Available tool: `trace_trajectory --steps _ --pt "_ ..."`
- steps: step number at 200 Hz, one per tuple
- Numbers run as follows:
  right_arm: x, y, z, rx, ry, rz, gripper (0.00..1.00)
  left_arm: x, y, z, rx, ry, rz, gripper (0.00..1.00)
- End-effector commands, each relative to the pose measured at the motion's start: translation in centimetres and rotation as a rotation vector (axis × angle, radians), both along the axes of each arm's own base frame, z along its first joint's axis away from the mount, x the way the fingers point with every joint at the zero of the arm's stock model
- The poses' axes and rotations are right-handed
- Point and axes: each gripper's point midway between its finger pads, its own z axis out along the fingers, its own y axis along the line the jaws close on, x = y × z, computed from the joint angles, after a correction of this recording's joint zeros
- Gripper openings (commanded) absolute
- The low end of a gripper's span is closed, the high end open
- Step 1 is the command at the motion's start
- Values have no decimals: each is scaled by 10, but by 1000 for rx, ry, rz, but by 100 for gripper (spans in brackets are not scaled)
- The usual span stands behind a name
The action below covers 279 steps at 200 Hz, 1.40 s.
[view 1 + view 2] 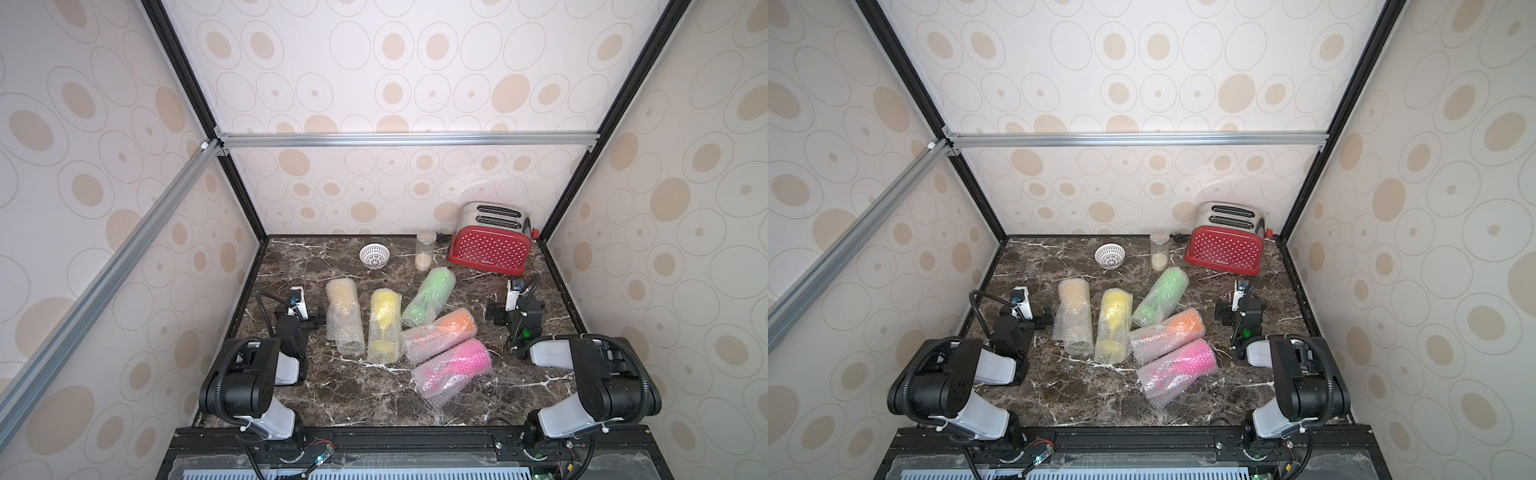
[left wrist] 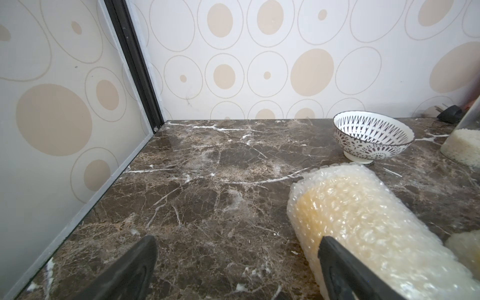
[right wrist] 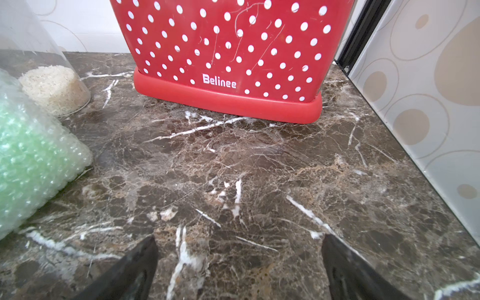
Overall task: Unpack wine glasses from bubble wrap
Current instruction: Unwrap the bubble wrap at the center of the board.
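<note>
By the look of it, nothing is unpacked yet. All five opaque plastic stemmed wine glasses point(image 1: 1115, 311) lie on their sides on the dark marble-patterned table point(image 1: 332, 399), each inside its own tube of clear bubble wrap point(image 1: 347, 340).

Taking the back wall as twelve in both top views, the amber-yellow glass point(image 1: 341, 301) lies at nine o'clock and the bright yellow glass point(image 1: 384, 320) just left of centre. The green glass point(image 1: 432, 291) is at one, the orange glass point(image 1: 453, 324) at three and the pink glass point(image 1: 461, 361) at five. No bare goblet or loose flat sheet shows.

The left gripper point(image 2: 237, 244) sits low at the nine o'clock edge, fingers wide apart and empty, just beside the amber tube. Whether its nearer finger touches the wrap I cannot tell. The right gripper point(image 3: 240, 241) rests at three o'clock, fingers equally spread over bare marble and holding nothing.

Along the far edge stand a small white patterned bowl point(image 1: 374, 254) at eleven, a clear cylindrical jar point(image 1: 425, 249) with pale grains at twelve, and a red white-dotted toaster point(image 1: 490, 249) at one.

I judge that all five unwrappings remain.
</note>
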Motion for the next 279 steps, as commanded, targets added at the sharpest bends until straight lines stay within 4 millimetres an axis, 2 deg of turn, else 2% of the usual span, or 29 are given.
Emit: trace_trajectory --steps 1,32,52,80,117,152,182,215,253,279 --pt "8 6 28 0 40 22 99 9 -1 21 10 -2 0 98" --pt "9 13 43 75 153 17 93 27 -10 42 -31 68 -41 98" --pt "0 20 49 178 235 -5 91 31 -17 60 -102 81 -64 98" --pt "-24 32 54 296 344 -56 90 28 -47 73 -184 127 -171 94" --pt "-73 54 57 386 489 -104 90 19 -96 83 -230 189 -310 94" --pt "-121 66 64 382 569 -174 89 0 -139 89 -300 207 -425 93" --pt "-159 88 69 403 618 -162 88 -22 -174 88 -340 224 -520 93" --pt "-191 112 66 409 642 -134 87 -46 -202 86 -369 247 -596 93" --pt "-213 155 39 416 703 -72 86 -69 -217 80 -413 261 -651 93" --pt "-213 178 26 411 720 -45 85 -81 -224 74 -436 272 -680 93"
